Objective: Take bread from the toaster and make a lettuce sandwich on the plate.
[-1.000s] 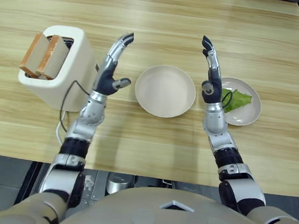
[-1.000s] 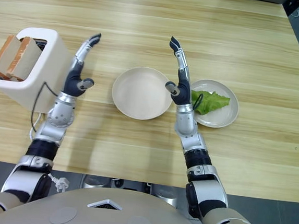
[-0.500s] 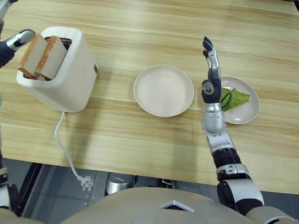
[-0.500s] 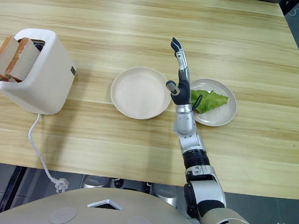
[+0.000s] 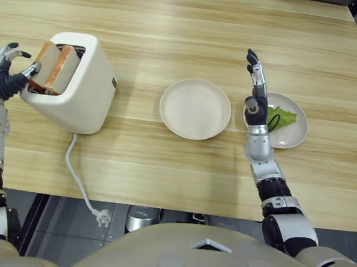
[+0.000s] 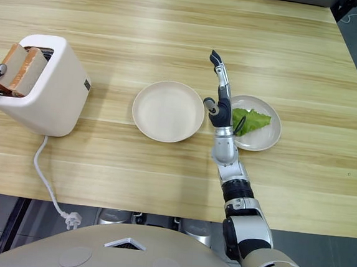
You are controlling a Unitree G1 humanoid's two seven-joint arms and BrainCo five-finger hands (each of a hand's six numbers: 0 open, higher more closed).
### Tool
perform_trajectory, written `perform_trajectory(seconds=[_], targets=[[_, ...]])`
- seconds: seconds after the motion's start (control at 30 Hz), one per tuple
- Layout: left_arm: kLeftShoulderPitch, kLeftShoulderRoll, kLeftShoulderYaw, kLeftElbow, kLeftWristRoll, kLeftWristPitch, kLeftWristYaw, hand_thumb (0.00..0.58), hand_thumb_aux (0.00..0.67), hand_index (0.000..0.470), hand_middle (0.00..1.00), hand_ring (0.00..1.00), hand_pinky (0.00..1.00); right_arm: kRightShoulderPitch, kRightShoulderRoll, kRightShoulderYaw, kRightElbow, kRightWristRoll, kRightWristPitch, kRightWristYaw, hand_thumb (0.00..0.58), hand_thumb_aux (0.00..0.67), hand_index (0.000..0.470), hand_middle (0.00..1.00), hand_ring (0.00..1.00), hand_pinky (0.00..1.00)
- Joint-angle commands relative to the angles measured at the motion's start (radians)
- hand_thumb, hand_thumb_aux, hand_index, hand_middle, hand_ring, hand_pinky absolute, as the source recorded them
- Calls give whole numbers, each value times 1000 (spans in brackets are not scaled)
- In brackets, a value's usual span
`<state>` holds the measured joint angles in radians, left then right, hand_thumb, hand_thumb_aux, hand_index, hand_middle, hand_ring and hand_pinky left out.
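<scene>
Cream toaster [image 5: 82,94], upper left | your left hand [image 5: 2,79] is touching outer bread slice [image 5: 45,64], grip unclear | right hand [image 5: 256,93] is hovering spread | lift straight up.

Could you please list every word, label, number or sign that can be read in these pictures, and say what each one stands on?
No text can be read anywhere.
Cream box-shaped toaster: a small dark mark on the side facing the plates, too small to read.
Round cream plate, smaller plate with the green lettuce leaf, toasted bread slices, wooden table: no print seen.
</scene>
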<state>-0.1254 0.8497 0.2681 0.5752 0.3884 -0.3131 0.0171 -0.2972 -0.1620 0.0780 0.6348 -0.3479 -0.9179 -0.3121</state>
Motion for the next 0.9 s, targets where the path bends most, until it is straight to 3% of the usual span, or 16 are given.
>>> perform_trajectory(seconds=[0.03,0.37,0.4,0.43,0.47,0.5,0.53,0.73,0.9], targets=[[1,10,-25,83,-5,-10,22,580,670,460,0,0,0,-3,1,-9,33,10,-3,-2,0,0,0,0,0,0],[-22,9,28,-20,-39,-123,164,580,670,460,0,0,0,-44,4,-8,100,6,-19,-6,0,0,0,0,0,0],[-31,8,37,-43,-41,-136,187,580,670,460,169,169,169,-50,4,-8,110,6,-21,-8,0,0,0,0,0,0],[-39,6,48,-67,-49,-150,202,580,670,460,620,620,620,-53,3,-8,117,5,-23,-10,0,0,0,0,0,0],[-50,3,54,-91,-56,-163,212,580,670,460,910,910,910,-57,2,-9,124,5,-25,-12,0,0,0,0,0,0],[-65,-1,58,-127,-58,-178,225,580,670,460,910,910,910,-61,1,-8,131,3,-27,-14,0,0,0,0,0,0],[-78,-4,59,-162,-56,-190,236,580,670,460,1000,1000,1000,-65,0,-7,138,1,-29,-16,0,0,0,0,0,0],[-152,-76,26,-347,-138,-196,176,580,670,460,1000,1000,1000,-86,0,4,171,-20,-42,-27,0,0,0,0,0,0],[-202,-224,-81,-432,-273,-141,25,580,670,460,1000,1000,1000,-112,5,3,194,1,-53,-13,0,0,0,0,0,0]])
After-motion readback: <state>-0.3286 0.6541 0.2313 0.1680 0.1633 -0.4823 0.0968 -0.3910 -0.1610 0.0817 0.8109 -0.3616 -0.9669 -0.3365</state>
